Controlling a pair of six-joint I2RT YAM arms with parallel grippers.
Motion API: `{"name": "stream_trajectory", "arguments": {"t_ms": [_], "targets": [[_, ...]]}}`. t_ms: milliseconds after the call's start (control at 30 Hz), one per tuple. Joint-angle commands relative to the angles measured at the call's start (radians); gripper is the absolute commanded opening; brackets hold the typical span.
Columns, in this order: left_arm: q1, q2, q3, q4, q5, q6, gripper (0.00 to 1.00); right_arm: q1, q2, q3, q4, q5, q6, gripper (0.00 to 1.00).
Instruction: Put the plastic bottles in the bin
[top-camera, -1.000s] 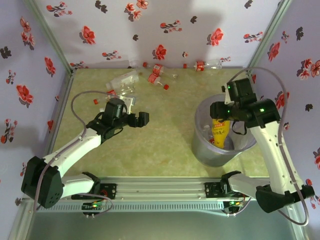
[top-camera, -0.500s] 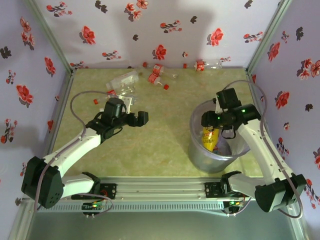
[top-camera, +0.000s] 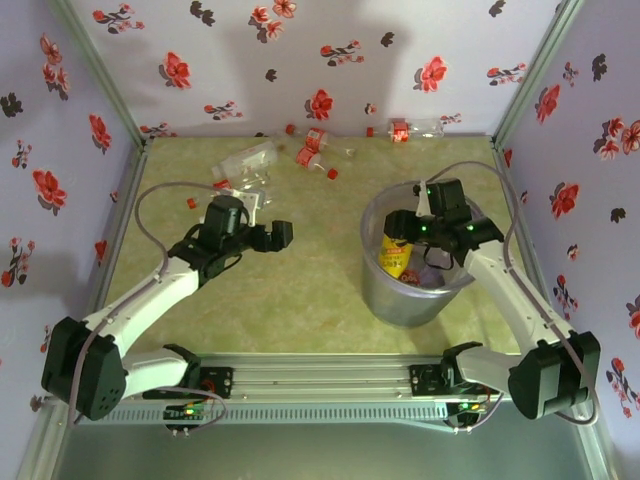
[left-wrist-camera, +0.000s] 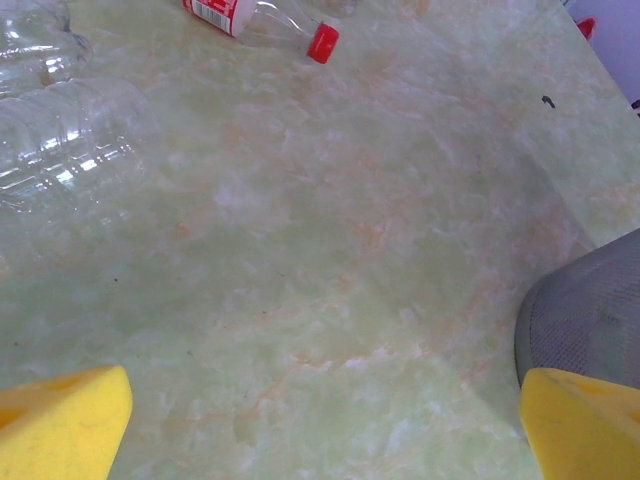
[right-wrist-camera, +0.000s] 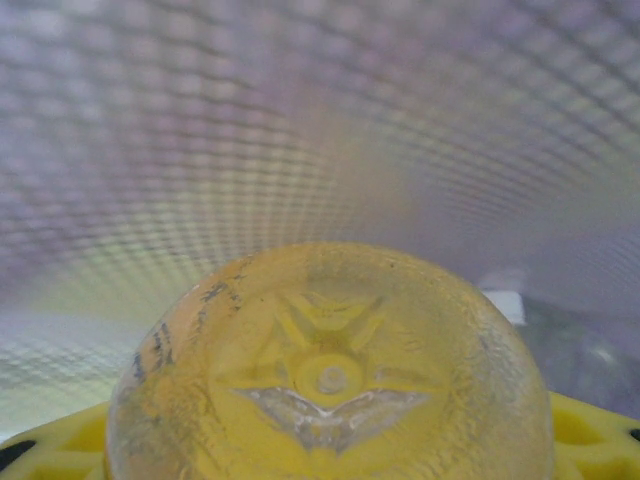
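**Top external view.** Logging the right gripper (top-camera: 403, 238) reaching down inside the bin (top-camera: 372, 285), closed around the yellow bottle (top-camera: 392, 260), which is hanging upright below the rim. Comparing against the two earlier frames: seeing the bin sliding toward the left of the frame together with the arm. Judging the bottle or gripper to be pressing on the bin's left wall and dragging it along. Not yet seeing a release. Noting the left gripper (top-camera: 272, 235) hovering at mid-left over the surface (top-camera: 320, 300), spread wide and carrying nothing, hardly shifting since a second ago. Counting several loose bottles (top-camera: 312, 142) lying near the far wall, upper centre.

**Left wrist view.** Seeing the yellow fingertips (left-wrist-camera: 60, 425) sitting at the two bottom corners, far apart, with bare surface between. Noting a clear bottle (left-wrist-camera: 70, 140) at upper left, a red-capped bottle (left-wrist-camera: 265, 15) at the top edge, and the bin wall showing at lower right.

**Right wrist view.** Looking straight at the yellow bottle's base in lower centre, clamped between yellow pads (right-wrist-camera: 590, 435). Seeing the bin's meshed wall close behind. Judging the drop to be the step remaining for this bottle, with the far bottles waiting.
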Motion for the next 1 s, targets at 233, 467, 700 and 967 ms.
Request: {"name": "stream_trajectory", "arguments": {"t_ms": [233,467,700,967], "targets": [[0.016,-0.054,-0.024,-0.028,-0.039,-0.022,1.0,0.039,0.163,0.06,0.238,-0.024,0.018,0.5],[0.032,-0.07,-0.035,-0.048,-0.046,-0.025,1.0,0.073,0.203,0.113,0.197,0.017,-0.002,0.62],[0.057,-0.065,-0.019,-0.08,-0.048,-0.014,1.0,0.082,0.148,0.153,0.115,0.062,-0.021,0.76],[0.103,-0.051,0.013,-0.12,-0.048,0.002,1.0,0.082,0.107,0.22,0.015,0.086,-0.058,0.81]]}}
